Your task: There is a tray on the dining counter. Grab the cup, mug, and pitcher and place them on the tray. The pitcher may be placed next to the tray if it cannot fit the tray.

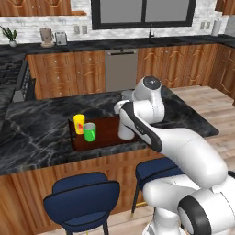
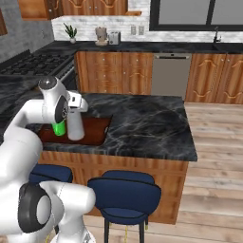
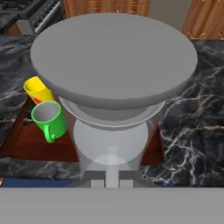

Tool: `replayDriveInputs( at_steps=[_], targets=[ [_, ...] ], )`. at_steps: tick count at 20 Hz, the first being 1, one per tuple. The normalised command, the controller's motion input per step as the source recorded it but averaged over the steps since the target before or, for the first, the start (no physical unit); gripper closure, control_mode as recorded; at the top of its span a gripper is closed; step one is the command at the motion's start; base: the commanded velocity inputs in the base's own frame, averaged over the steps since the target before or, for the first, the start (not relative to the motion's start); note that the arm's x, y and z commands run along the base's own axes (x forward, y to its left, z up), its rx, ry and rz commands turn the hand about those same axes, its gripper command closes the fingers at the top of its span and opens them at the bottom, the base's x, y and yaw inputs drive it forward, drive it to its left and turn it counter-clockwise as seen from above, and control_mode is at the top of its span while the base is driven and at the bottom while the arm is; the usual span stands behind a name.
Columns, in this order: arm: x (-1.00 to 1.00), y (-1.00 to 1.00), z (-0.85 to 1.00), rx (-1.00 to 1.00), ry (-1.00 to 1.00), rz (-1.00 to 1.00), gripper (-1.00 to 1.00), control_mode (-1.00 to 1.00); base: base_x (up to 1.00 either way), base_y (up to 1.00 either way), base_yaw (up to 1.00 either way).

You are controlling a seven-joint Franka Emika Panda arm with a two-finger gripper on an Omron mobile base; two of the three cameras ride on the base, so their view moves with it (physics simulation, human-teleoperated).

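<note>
The tall pale grey pitcher [image 1: 124, 129] [image 2: 75, 124] stands upright over the right end of the dark wooden tray [image 1: 106, 136] [image 2: 96, 129] on the dining counter [image 1: 36, 133]. My gripper [image 2: 77, 108] reaches the pitcher's handle and is shut on it. I cannot tell whether its base rests on the tray. In the hand view the pitcher's wide rim [image 3: 113, 61] hides most of the scene. The yellow cup [image 1: 79, 123] [image 3: 36, 89] and the green mug [image 1: 90, 132] [image 2: 59, 128] [image 3: 48, 118] stand together at the tray's left end.
Two blue stools [image 1: 82, 197] [image 2: 124, 195] stand at the counter's wooden front. Bare black marble [image 2: 147, 126] stretches to the right of the tray. A stove [image 1: 11, 78] and the back counter with a toaster [image 1: 60, 38] lie beyond.
</note>
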Motion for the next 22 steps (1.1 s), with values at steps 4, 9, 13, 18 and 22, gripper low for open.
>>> replayDriveInputs(
  at_steps=[4, 9, 13, 18, 22],
  targets=[
    [0.38, 0.0, 0.0, 0.0, 0.0, 0.0, 1.0, -1.0, 0.0, 0.0, 0.0],
    [0.36, 0.0, 0.0, 0.0, 0.0, 0.0, 1.0, -1.0, 0.0, 0.0, 0.0],
    [0.31, 0.0, 0.0, 0.0, 0.0, 0.0, 1.0, -1.0, 0.0, 0.0, 0.0],
    [0.18, 0.0, 0.0, 0.0, 0.0, 0.0, 1.0, -1.0, 0.0, 0.0, 0.0],
    [0.08, 0.0, -0.11, 0.0, 0.0, 0.0, 1.0, -1.0, 0.0, 0.0, 0.0]
  ],
)
